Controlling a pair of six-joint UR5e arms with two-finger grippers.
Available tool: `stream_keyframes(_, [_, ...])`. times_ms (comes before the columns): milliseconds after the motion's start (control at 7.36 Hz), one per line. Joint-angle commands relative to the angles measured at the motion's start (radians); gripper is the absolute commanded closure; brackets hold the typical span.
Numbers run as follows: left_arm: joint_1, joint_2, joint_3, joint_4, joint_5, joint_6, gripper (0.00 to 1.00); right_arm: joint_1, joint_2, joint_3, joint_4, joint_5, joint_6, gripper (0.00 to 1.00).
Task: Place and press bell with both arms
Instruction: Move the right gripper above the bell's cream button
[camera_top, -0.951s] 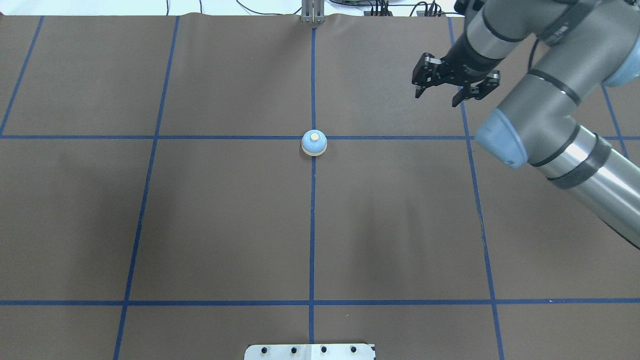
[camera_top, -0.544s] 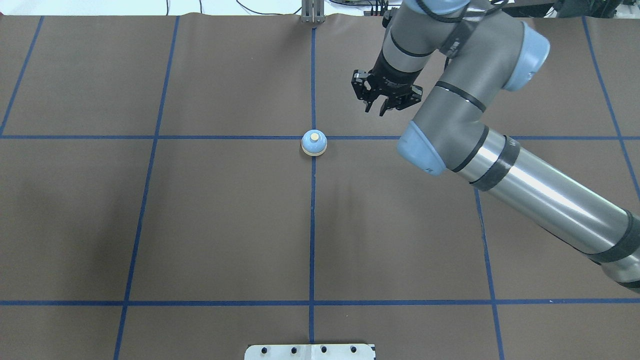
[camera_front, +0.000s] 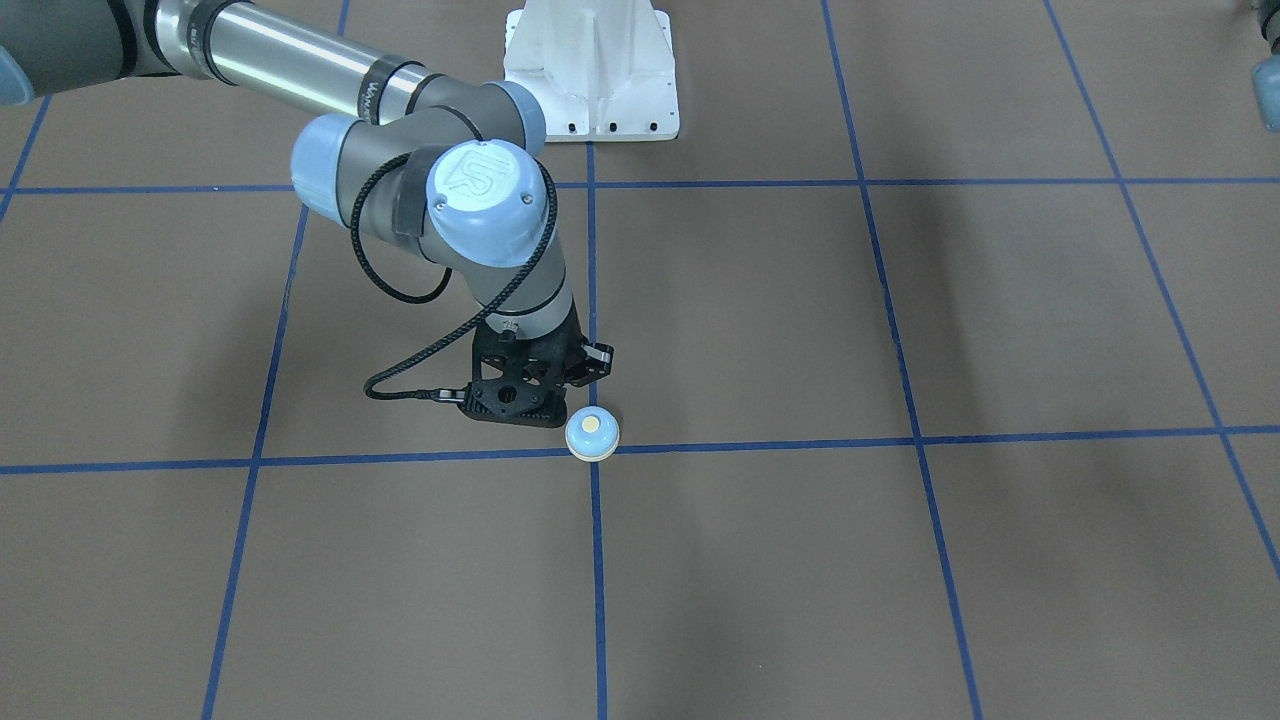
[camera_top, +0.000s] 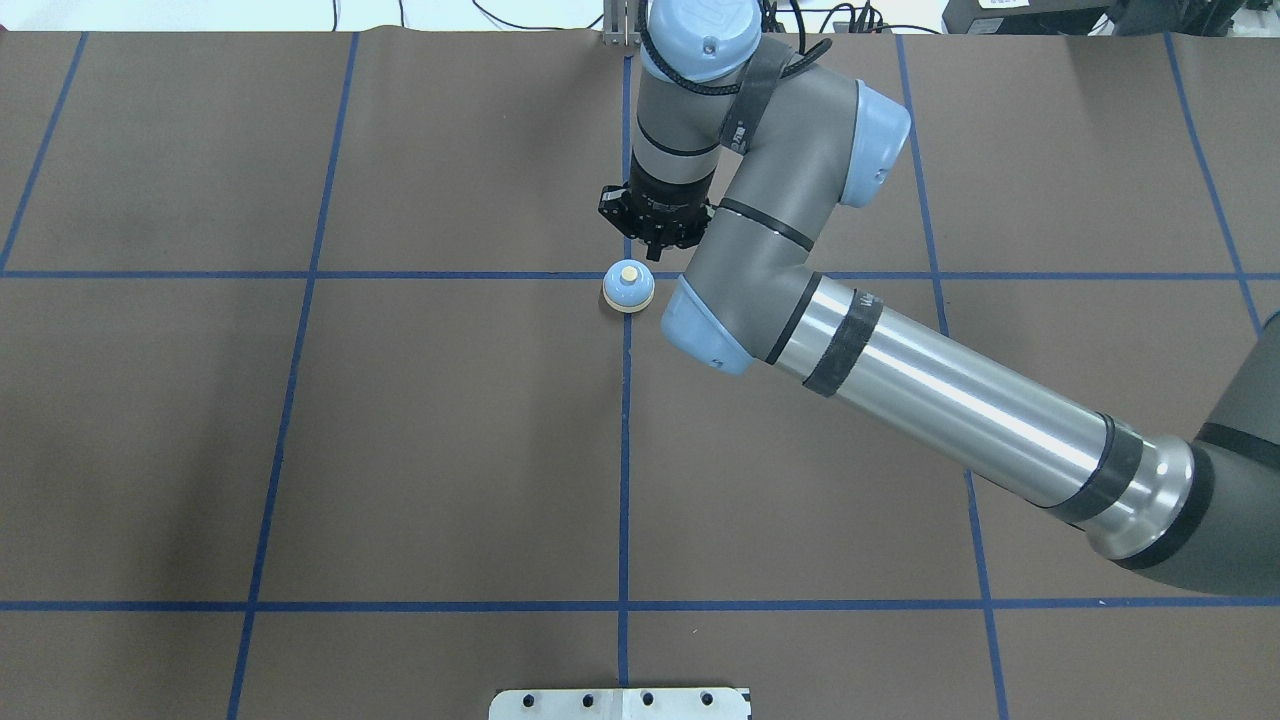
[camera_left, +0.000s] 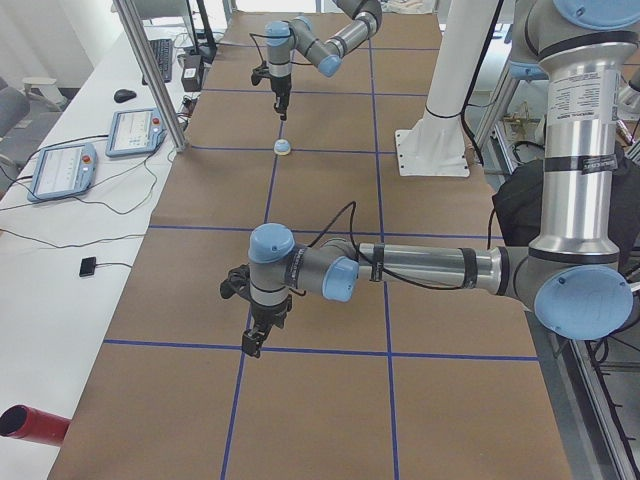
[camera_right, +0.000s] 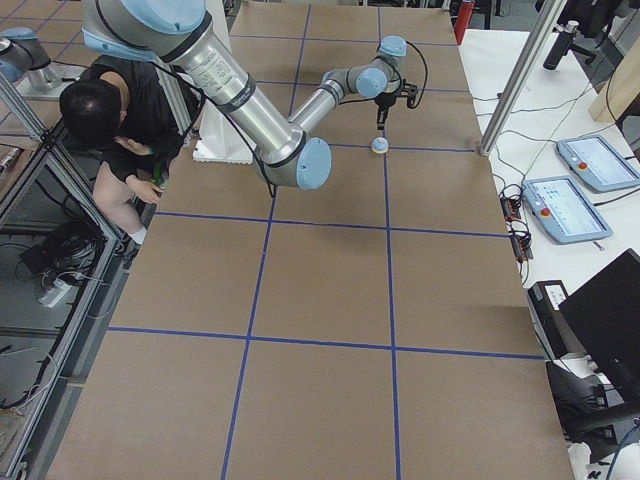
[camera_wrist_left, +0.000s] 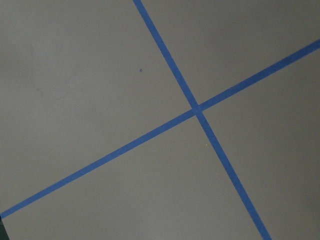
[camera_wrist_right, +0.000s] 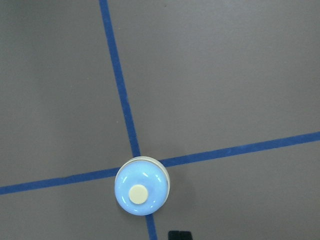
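On the crossing of two blue tape lines, mid brown paper-covered worktop: small round call bell with a light blue dome, cream button and cream base rim. It stands upright with the button facing straight up. It is round in plan, so it has no long axis along the worktop; its one axis is vertical. Nothing touches it.

Right gripper, black, two-finger, on a grey-and-silver arm: it was out to the right of the bell a second ago and now hangs just beyond the bell, near but apart. The jaws were spread wide then; they now appear drawn together and hold nothing. Judgement: placing is done, and closed jaws suit a push on the button. The tips must first come over the button, as the wrist view shows the bell low and off-centre.

Left gripper: well apart from the bell, well above another tape crossing. Its jaws are open.
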Motion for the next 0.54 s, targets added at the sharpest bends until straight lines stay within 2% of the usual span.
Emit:
stream_keyframes(0, [0.000,0.014,-0.007,-0.004,0.000,0.000,0.00,-0.018,0.039,-0.085,0.049,-0.026,-0.001,1.00])
stream_keyframes(408, [0.000,0.014,-0.010,-0.003,0.000,0.000,0.00,-0.018,0.094,-0.218,0.138,-0.035,-0.001,1.00])
